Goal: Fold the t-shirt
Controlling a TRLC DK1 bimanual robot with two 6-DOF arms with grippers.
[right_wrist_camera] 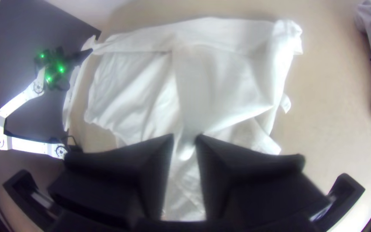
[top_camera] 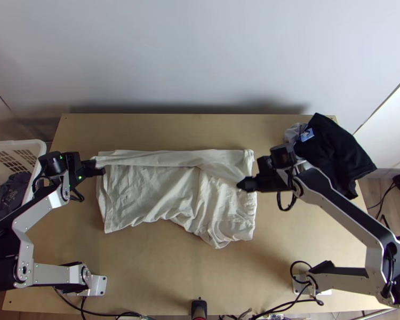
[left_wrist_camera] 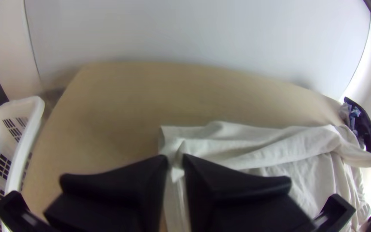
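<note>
The cream t-shirt (top_camera: pixel 152 192) lies wrinkled across the middle of the table, its far edge folded over as a long strip. At its far left corner my left gripper (top_camera: pixel 98 166) is shut on the cloth; in the left wrist view, a small bit of shirt (left_wrist_camera: pixel 237 146) sits between the fingertips of the left gripper (left_wrist_camera: pixel 175 161). Over the shirt's right part, my right gripper (top_camera: pixel 242 185) is shut on the folded flap. The right wrist view has the right gripper (right_wrist_camera: pixel 185 141) pinching a stretched fold of the shirt (right_wrist_camera: pixel 232 81).
Dark and grey clothes (top_camera: pixel 338 154) are heaped at the table's far right corner. A white basket (top_camera: pixel 37 146) with dark cloth stands beyond the left edge. Bare wood (top_camera: pixel 162 272) lies between the shirt and the near edge, where cables run.
</note>
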